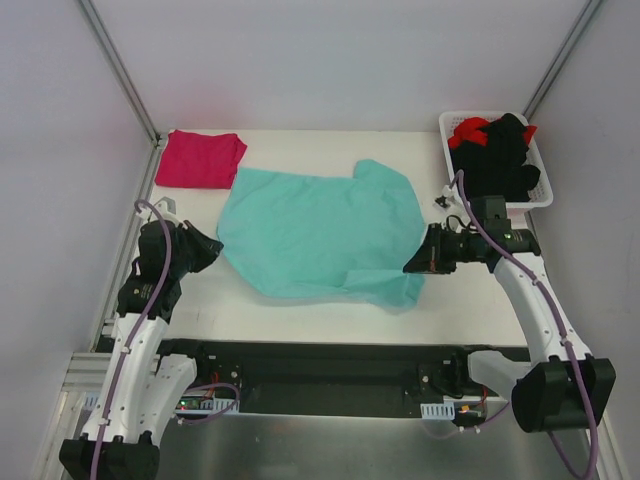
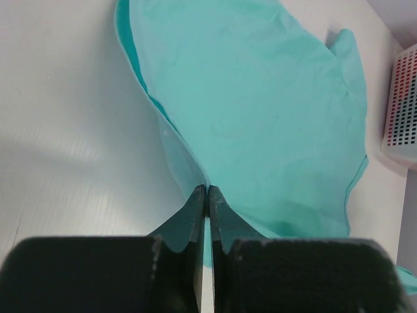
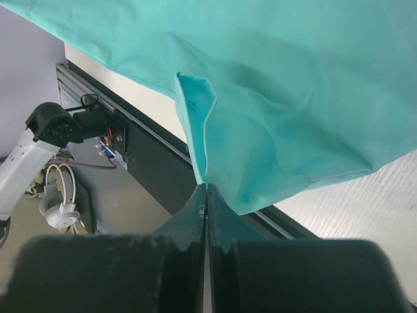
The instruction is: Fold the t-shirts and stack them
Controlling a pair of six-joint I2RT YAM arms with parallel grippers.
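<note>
Two grippers, both pinched tight on the teal t-shirt: your left gripper has its left edge, your right gripper its near-right corner. It's spread across the middle of the table, with the folded pink t-shirt at the far-left corner.

You're looking at a robot lab test cell, not a home. White table boxed in by plain white wall panels on aluminium frame posts. Two arms, left and right, sit on a black base rail. Exposed wiring runs along the front edge.
</note>
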